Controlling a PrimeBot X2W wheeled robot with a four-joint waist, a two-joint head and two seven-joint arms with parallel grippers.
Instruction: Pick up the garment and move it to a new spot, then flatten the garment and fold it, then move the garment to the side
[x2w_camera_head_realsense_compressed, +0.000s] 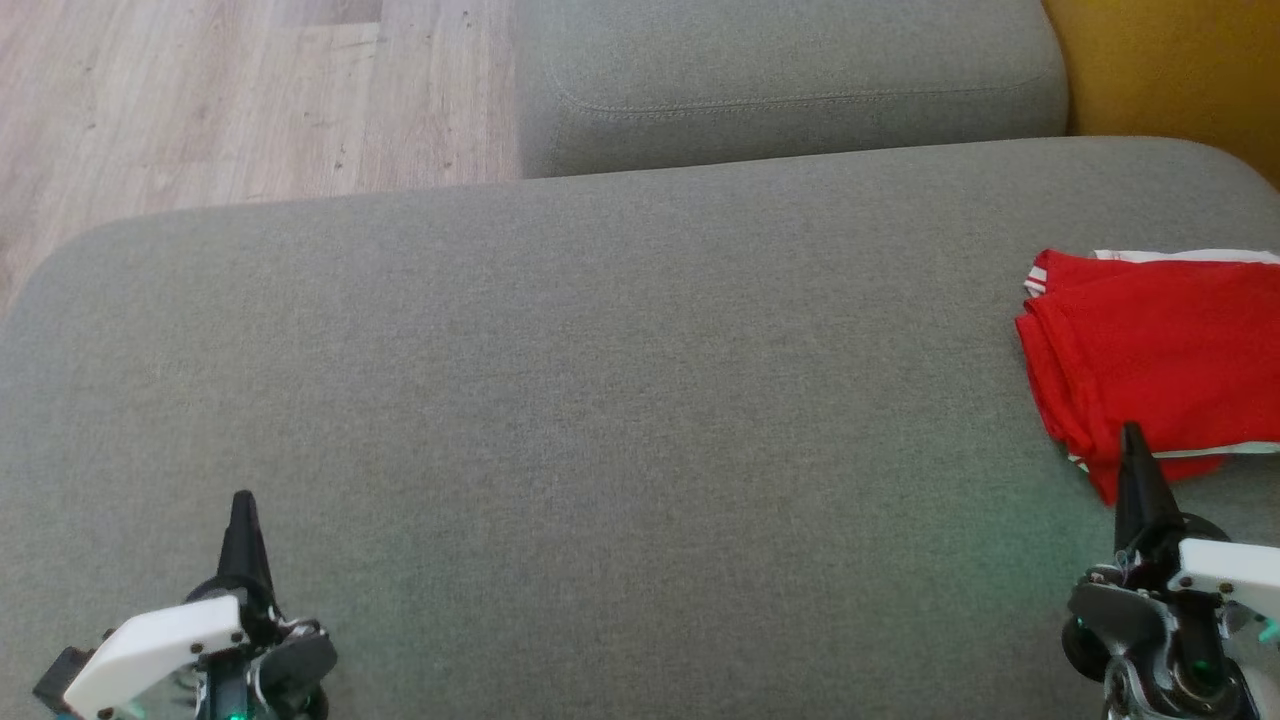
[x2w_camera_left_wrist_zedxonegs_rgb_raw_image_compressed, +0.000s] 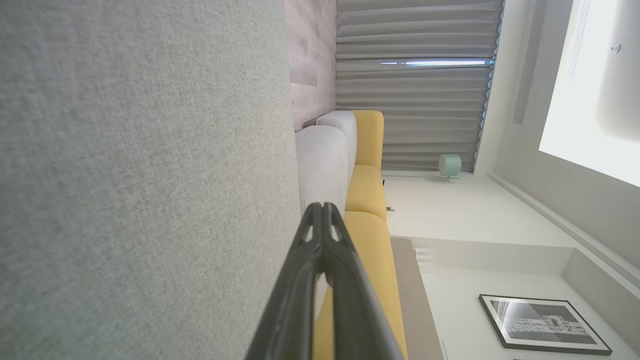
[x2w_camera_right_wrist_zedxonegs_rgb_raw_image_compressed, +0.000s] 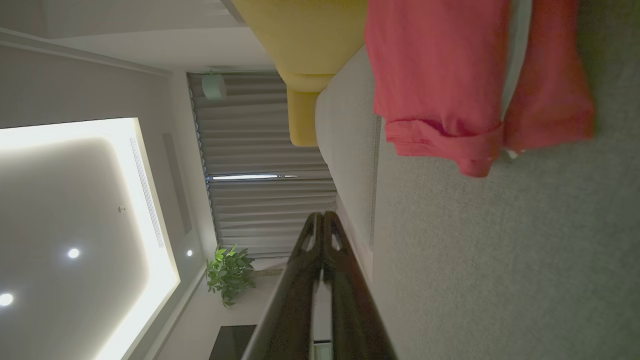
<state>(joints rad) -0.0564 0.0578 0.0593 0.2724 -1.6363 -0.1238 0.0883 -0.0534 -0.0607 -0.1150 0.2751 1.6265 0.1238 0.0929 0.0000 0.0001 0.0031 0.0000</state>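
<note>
The garment (x2w_camera_head_realsense_compressed: 1160, 350) is a red piece with white stripes, folded into a compact stack at the right edge of the grey cushion (x2w_camera_head_realsense_compressed: 600, 400). In the right wrist view the garment (x2w_camera_right_wrist_zedxonegs_rgb_raw_image_compressed: 440, 75) lies ahead of the fingers. My right gripper (x2w_camera_head_realsense_compressed: 1132, 436) is shut and empty, its tip over the garment's near left corner in the head view. My left gripper (x2w_camera_head_realsense_compressed: 243, 502) is shut and empty at the lower left, far from the garment. Both wrist views show the fingertips (x2w_camera_left_wrist_zedxonegs_rgb_raw_image_compressed: 321, 207) (x2w_camera_right_wrist_zedxonegs_rgb_raw_image_compressed: 322, 216) pressed together with nothing between them.
A second grey cushion (x2w_camera_head_realsense_compressed: 790, 80) stands at the back. Wooden floor (x2w_camera_head_realsense_compressed: 200, 100) lies beyond the cushion's far left edge. A yellow seat (x2w_camera_head_realsense_compressed: 1170, 60) is at the far right corner. Bare grey fabric spreads between my two grippers.
</note>
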